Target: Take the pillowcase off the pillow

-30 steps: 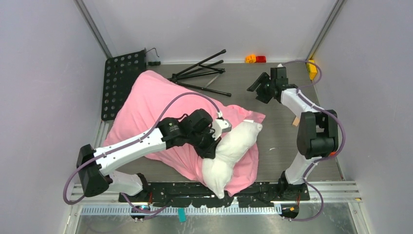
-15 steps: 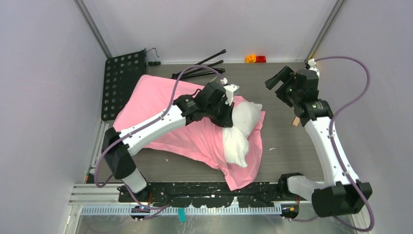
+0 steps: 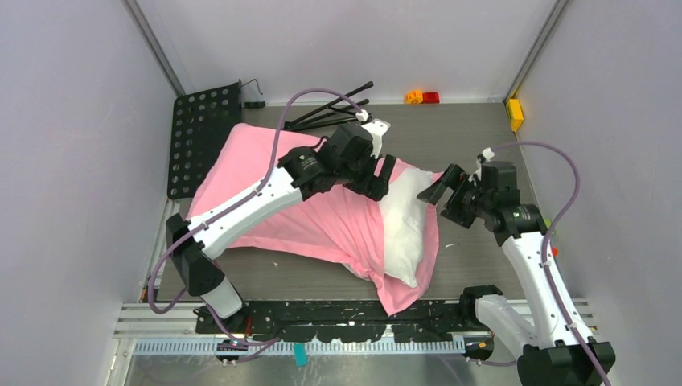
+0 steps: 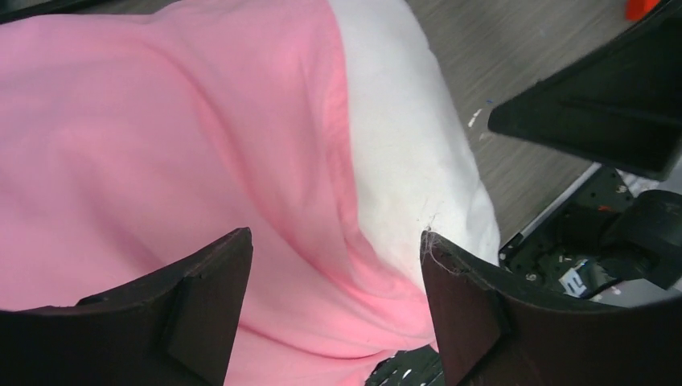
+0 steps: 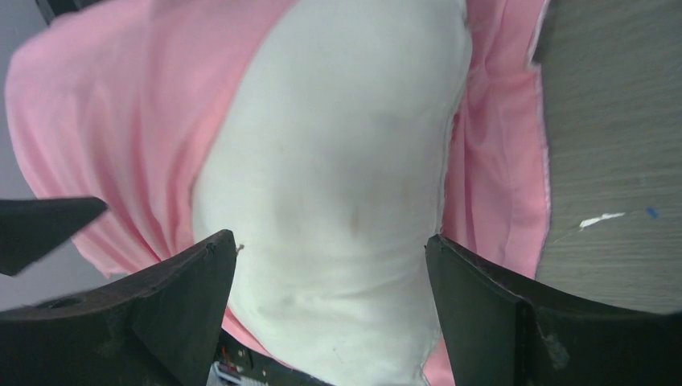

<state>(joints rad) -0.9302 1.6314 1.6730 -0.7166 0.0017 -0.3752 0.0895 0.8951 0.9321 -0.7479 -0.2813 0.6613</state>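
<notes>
The pillow sticks halfway out of the pillowcase. My left pincer and right pincer hang open over the pillow, holding nothing. Next I'd grip pillow and pillowcase and pull them apart.

Most of the pillow hides inside the pillowcase, left of the left claw. Under the right claw its white end blurs and runs off the edge.
</notes>
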